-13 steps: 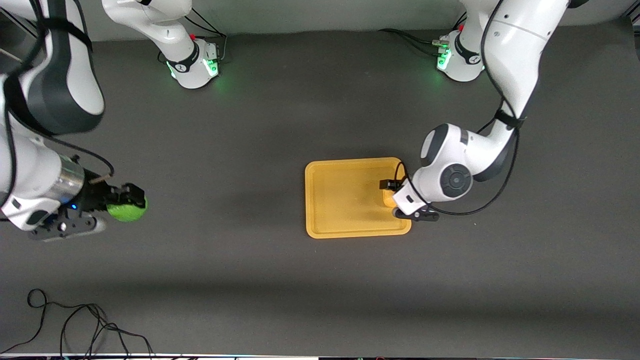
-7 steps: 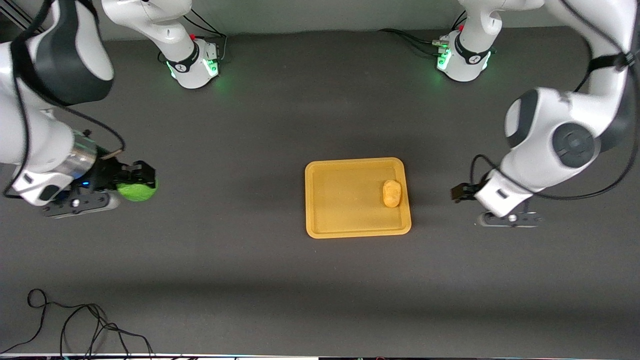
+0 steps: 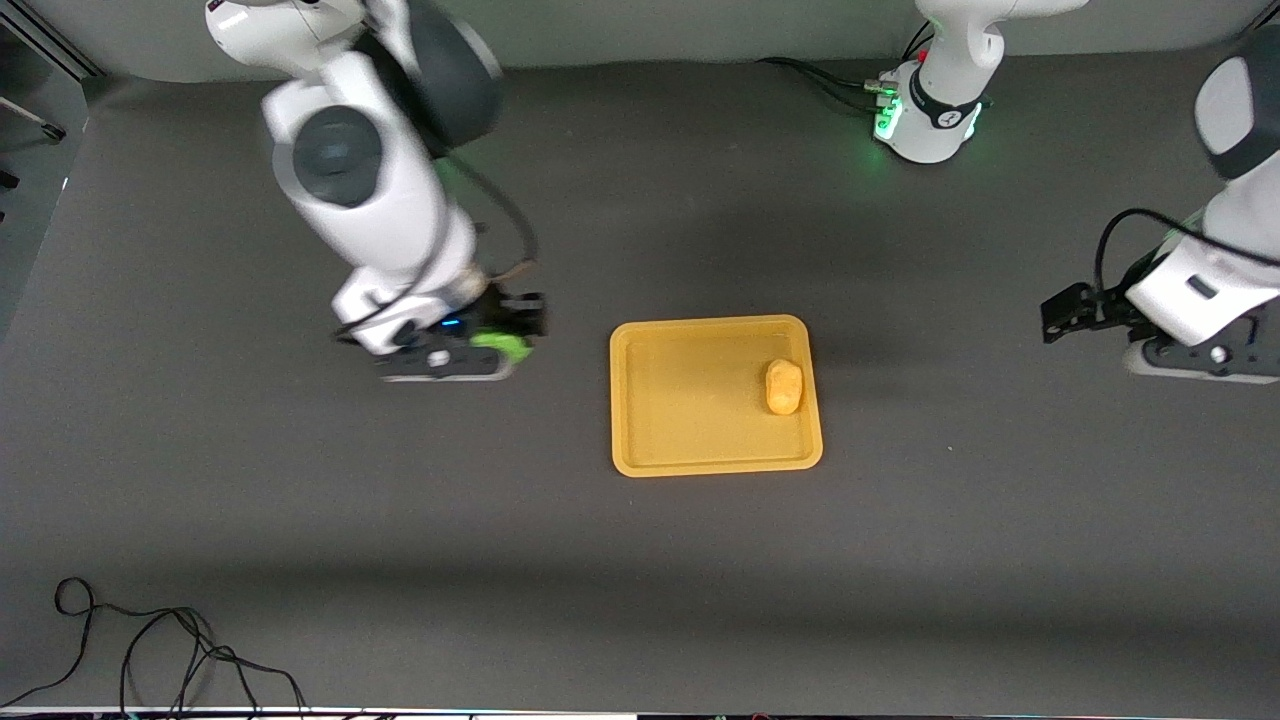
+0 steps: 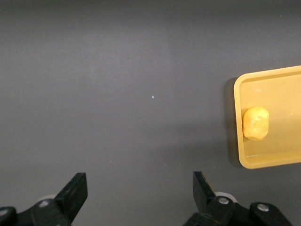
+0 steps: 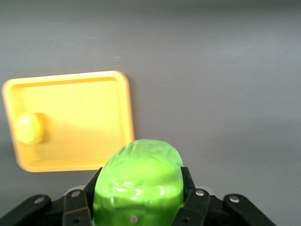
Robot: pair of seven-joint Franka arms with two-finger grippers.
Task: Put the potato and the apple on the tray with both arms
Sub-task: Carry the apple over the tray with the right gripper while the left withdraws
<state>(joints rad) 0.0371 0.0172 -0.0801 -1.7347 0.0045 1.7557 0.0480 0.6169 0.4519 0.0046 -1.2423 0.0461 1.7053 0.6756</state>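
The yellow-orange tray (image 3: 690, 400) lies in the middle of the table. The potato (image 3: 784, 387) lies in it by the rim toward the left arm's end; it also shows in the left wrist view (image 4: 256, 123) and the right wrist view (image 5: 28, 127). My right gripper (image 3: 515, 330) is shut on the green apple (image 3: 502, 343) and holds it over the bare table beside the tray, toward the right arm's end. The apple fills the jaws in the right wrist view (image 5: 137, 181). My left gripper (image 3: 1062, 313) is open and empty over the table toward the left arm's end.
The tray shows in the left wrist view (image 4: 282, 84) and the right wrist view (image 5: 75, 122). Black cables (image 3: 150, 650) lie at the table's near corner on the right arm's end. The arm bases (image 3: 925, 110) stand along the table's edge farthest from the camera.
My right gripper has carried the apple from the right arm's end of the table to just beside the tray. My left gripper let go of the potato on the tray and drew away toward its own end.
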